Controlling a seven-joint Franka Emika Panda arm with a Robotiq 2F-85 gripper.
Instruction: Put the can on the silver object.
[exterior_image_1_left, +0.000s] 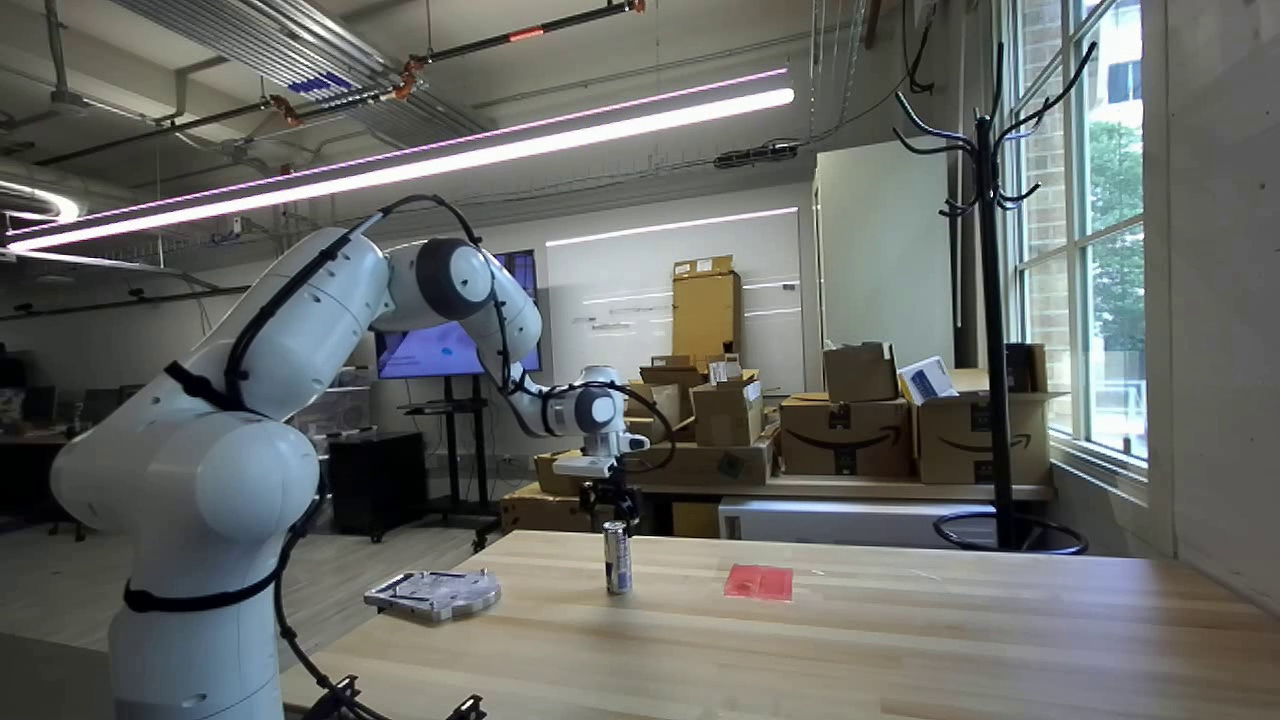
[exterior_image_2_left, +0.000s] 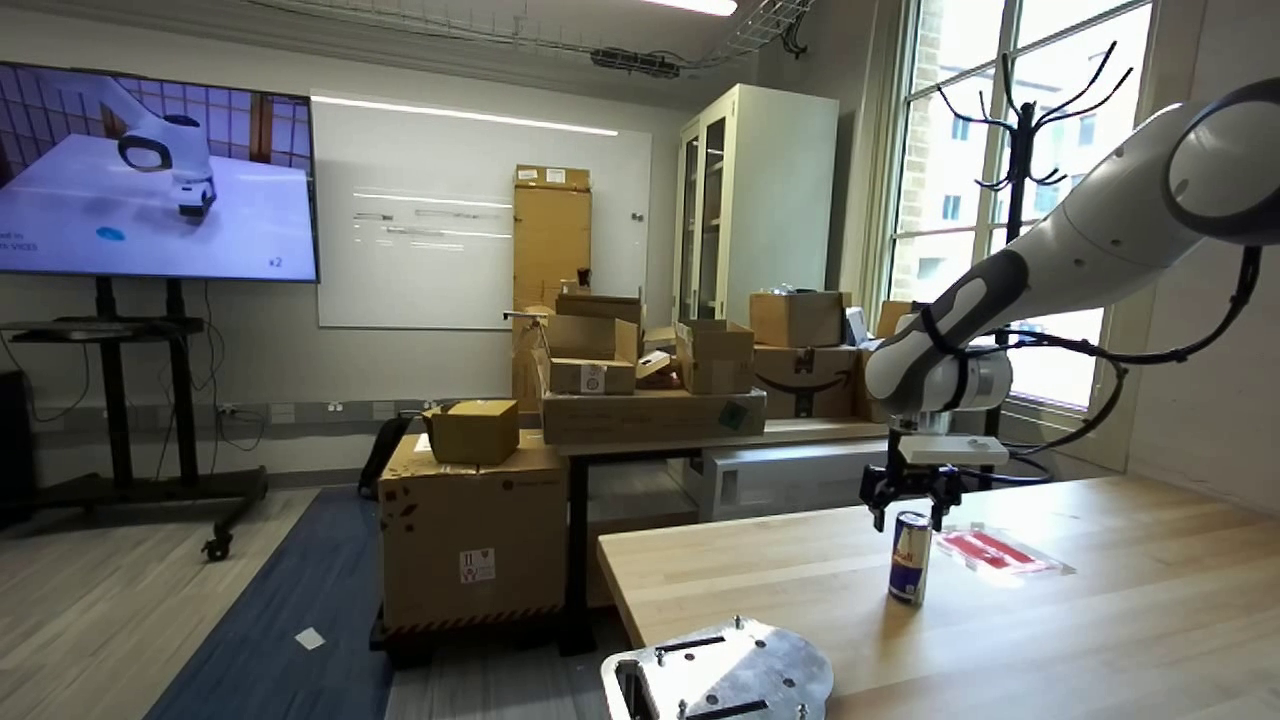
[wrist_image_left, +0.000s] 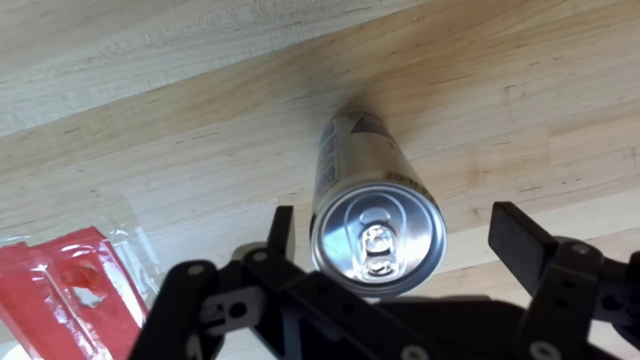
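The can (exterior_image_1_left: 618, 560) stands upright on the wooden table and also shows in an exterior view (exterior_image_2_left: 908, 562). In the wrist view I look down on the can's silver lid (wrist_image_left: 378, 240). The silver object (exterior_image_1_left: 432, 595), a flat plate with slots and screws, lies at the table's edge; it also shows in an exterior view (exterior_image_2_left: 745, 668) but is out of the wrist view. My gripper (wrist_image_left: 400, 232) is open just above the can, with a finger on either side of its top. Gaps show on both sides, with the left finger nearer the can. The gripper also shows in both exterior views (exterior_image_1_left: 613, 515) (exterior_image_2_left: 908, 518).
A flat red object in clear plastic (exterior_image_1_left: 758, 582) lies on the table (exterior_image_1_left: 850, 650) near the can; it also shows in an exterior view (exterior_image_2_left: 990, 550) and the wrist view (wrist_image_left: 75, 295). Cardboard boxes (exterior_image_1_left: 845, 435) and a coat rack (exterior_image_1_left: 990, 300) stand behind the table.
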